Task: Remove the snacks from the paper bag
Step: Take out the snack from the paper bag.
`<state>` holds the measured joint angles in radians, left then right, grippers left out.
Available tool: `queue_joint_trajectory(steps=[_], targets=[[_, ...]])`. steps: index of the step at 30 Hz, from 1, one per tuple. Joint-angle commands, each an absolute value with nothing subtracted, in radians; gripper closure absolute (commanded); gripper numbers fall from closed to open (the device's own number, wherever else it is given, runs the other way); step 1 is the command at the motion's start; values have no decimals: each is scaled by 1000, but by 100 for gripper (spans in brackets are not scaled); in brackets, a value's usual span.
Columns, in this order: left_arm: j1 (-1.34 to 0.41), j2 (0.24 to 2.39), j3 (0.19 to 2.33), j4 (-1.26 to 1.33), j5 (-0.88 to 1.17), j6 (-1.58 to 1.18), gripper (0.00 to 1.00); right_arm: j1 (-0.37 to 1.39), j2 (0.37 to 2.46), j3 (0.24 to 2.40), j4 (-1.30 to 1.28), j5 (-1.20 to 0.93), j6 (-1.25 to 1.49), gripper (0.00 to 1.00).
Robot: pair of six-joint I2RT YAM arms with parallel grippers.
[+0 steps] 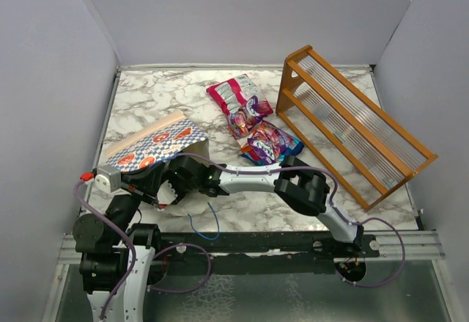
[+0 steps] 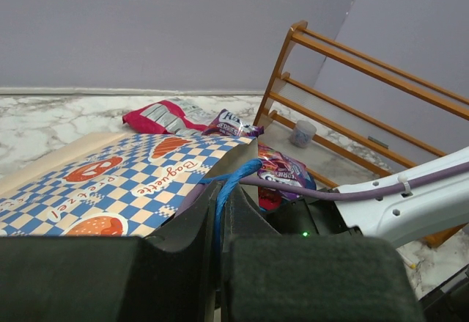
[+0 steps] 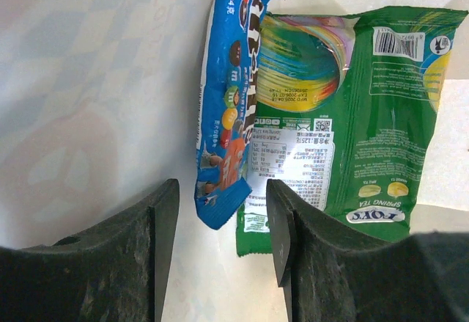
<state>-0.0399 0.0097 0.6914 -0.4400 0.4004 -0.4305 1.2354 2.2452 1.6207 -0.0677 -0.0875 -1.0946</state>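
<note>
Blue-and-white checks pattern the paper bag (image 1: 154, 142); blue packet (image 3: 227, 102), green packet (image 3: 374, 116), orange rack (image 1: 357, 127).

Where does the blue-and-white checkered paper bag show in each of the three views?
Top external: paper bag lying left of centre, checkered side up.
Left wrist: lower left, checkered side filling that corner.
Right wrist: its cream inside forms the background.
Shared landmark: orange slatted wooden rack, top and left wrist only.

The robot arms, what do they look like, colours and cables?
The left arm and right arm both have black joint housings and white links, each with a purple cable looped along it. A small red part sits near the left wrist. The right gripper's fingers are thick matte black.
</note>
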Motion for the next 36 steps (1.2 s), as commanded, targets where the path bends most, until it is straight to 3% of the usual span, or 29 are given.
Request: queue_joint_trajectory(steps=[1,12,16,20,25,36], targets=[[-32,-9,692,-409,441,-421,100,1234,2298,1672,-101,-61,-1106,48],[-34,-9,690,-404,454,-421,100,1233,2395,1772,41,21,-1078,52],[-35,-9,689,-401,458,-423,100,1233,2416,1807,77,18,-1056,61],[-35,-9,689,-401,459,-423,100,1224,2442,1848,122,50,-1020,79],[-37,-9,690,-405,461,-421,100,1206,2459,1889,125,49,-1001,79],[-35,-8,686,-410,419,-424,100,1198,2307,1723,114,-9,-1012,97]])
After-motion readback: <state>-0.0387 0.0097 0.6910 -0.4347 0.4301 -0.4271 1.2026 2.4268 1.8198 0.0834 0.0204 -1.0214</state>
